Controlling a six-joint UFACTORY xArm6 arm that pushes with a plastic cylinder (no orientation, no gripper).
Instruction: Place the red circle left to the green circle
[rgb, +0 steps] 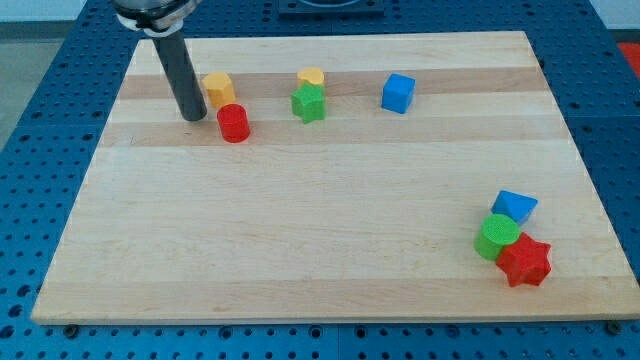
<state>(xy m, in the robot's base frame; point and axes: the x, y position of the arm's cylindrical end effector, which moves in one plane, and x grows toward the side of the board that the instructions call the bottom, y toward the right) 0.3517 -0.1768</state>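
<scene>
Eight blocks lie on the wooden desk (330, 250): two red, two green, two blue, two yellow.

Toward the view's top left, a red circle (233, 123) stands upright with its round face up; being round, it shows no heading and no long axis. A yellow block (219, 88), shape unclear, sits just above it. My tip (194, 117) rests on the desk just to the view's left of the red circle, with a narrow gap between them. The arm carries no hand, only the dark rod, so nothing is grasped.

To the view's right of the red circle, a green star (309, 103) touches a second yellow block (311, 78) above it. A blue cube (398, 93) stands apart, further right.

At the view's bottom right, a green circle (497, 237) is wedged between a blue block (515, 207), shape unclear, above and a red star (525, 262) below right, touching both. This group is well apart from the red circle.
</scene>
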